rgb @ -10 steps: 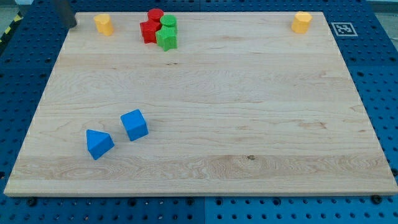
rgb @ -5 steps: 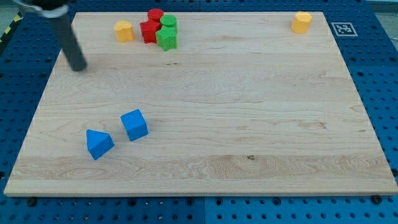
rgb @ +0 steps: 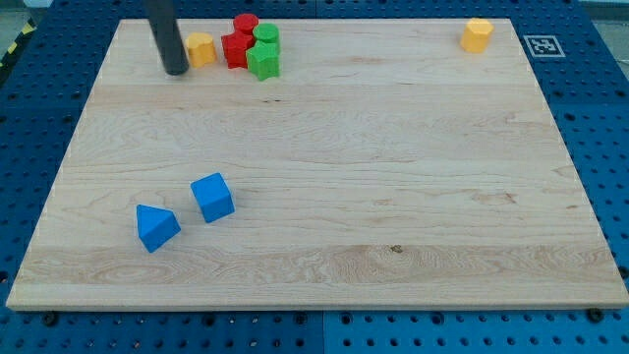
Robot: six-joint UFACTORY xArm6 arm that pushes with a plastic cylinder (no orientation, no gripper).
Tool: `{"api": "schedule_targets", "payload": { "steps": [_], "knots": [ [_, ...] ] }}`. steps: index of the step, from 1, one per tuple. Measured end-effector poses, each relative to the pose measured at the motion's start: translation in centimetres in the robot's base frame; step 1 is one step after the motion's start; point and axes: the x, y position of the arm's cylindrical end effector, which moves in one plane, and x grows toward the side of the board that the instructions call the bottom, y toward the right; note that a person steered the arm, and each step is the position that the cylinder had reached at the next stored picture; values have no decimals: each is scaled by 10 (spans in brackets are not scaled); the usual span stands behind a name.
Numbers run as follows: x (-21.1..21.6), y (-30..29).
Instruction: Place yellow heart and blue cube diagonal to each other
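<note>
A yellow block (rgb: pixel 200 48) sits near the view's top left, close beside the red and green cluster; I cannot make out its shape. A second yellow block (rgb: pixel 477 34) sits at the view's top right corner. The blue cube (rgb: pixel 212 197) lies at the lower left, with a blue triangular block (rgb: pixel 156 227) just below and left of it. My tip (rgb: pixel 177 70) rests on the board just left of and slightly below the left yellow block, close to it; I cannot tell if they touch. It is far above the blue cube.
A tight cluster stands right of the left yellow block: a red cylinder (rgb: pixel 245 24), a red block (rgb: pixel 235 50), and two green blocks (rgb: pixel 266 35) (rgb: pixel 263 63). The wooden board (rgb: pixel 393 177) lies on a blue pegboard, with a marker tag (rgb: pixel 543 45) at the top right.
The left yellow block slid right, up against the red and green cluster. My tip went from the top left corner down the left side, then up and right to beside that yellow block.
</note>
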Motion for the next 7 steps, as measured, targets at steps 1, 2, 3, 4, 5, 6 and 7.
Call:
{"api": "schedule_targets", "payload": {
  "steps": [1, 2, 3, 4, 5, 6, 7],
  "knots": [
    [-47, -44],
    [-85, -34],
    [-61, 23],
    [-12, 70],
    [-24, 74],
    [-71, 52],
    [-50, 37]
  ]
}}
